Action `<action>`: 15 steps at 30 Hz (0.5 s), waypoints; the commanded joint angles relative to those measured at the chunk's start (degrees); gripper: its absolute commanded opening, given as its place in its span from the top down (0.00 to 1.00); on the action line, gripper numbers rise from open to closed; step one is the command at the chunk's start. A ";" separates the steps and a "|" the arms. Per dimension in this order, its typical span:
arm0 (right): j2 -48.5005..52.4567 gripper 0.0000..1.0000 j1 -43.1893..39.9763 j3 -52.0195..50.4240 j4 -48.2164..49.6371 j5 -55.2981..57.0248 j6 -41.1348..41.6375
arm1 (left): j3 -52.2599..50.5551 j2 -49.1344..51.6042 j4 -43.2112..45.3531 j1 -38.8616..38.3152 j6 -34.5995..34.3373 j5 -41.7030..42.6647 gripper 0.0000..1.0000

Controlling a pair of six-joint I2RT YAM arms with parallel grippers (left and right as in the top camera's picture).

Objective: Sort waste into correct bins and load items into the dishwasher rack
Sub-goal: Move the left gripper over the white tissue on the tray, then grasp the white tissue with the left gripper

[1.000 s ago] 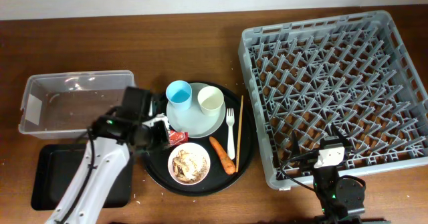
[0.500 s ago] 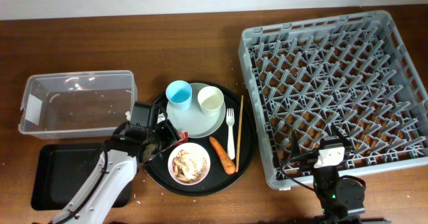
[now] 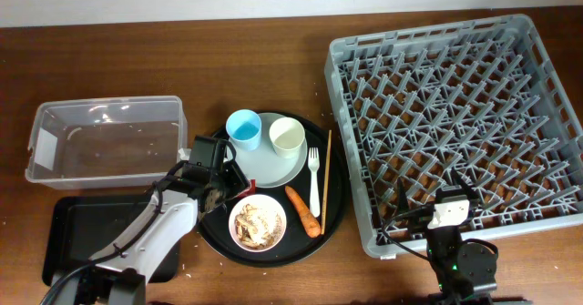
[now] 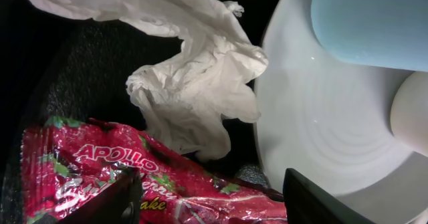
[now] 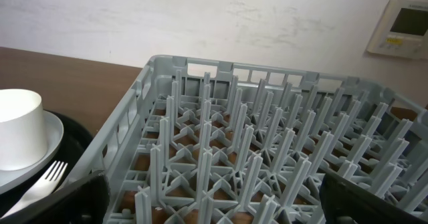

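Fingers [image 4: 321, 200] on left part open astride red wrapper [image 4: 100, 170], right fingers [image 5: 47, 200] spread wide, empty

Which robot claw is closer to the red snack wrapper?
Left. The left claw is right over the red snack wrapper, open, with a finger on either side. The right claw is far off, by the grey rack's edge.

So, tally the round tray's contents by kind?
Cups: 2 (light blue cup, cream cup)
Other dishes: 2 (pale pink bowl, pale grey-green round plate)
Utensils: 2 (white plastic fork, thin wooden chopsticks, counted once)
Waste: 4 (red crinkled snack wrapper, crumpled white tissue, small orange carrot, beige rice-like scraps)
Total: 10
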 commanded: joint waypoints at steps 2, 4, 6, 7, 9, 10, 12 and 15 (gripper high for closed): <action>-0.42 0.01 -0.48 -0.42 -0.22 0.33 -0.20 | -0.22 2.51 -0.22 -0.33 0.81 -1.25 0.34; -0.42 0.01 -0.48 -0.42 -0.22 0.33 -0.20 | -0.22 3.02 -0.02 -0.33 0.76 -1.05 0.42; -0.42 0.01 -0.48 -0.42 -0.22 0.33 -0.20 | -0.22 3.02 0.00 -0.33 0.76 -0.98 0.46; -0.42 0.01 -0.48 -0.42 -0.22 0.33 -0.20 | -0.22 3.02 -0.02 -0.33 0.79 -0.79 0.48; -0.42 0.01 -0.48 -0.42 -0.22 0.33 -0.20 | -0.22 3.02 -0.26 -0.33 0.83 -0.35 0.57; -0.42 0.01 -0.48 -0.42 -0.22 0.33 -0.20 | -0.22 3.02 -0.28 -0.33 0.98 -0.13 0.64; -0.42 0.01 -0.48 -0.42 -0.22 0.33 -0.20 | -0.22 3.02 -0.26 -0.33 0.98 -0.13 0.66; -0.42 0.01 -0.48 -0.42 -0.22 0.31 -0.20 | -0.22 3.02 -0.39 -0.33 0.98 -0.15 0.72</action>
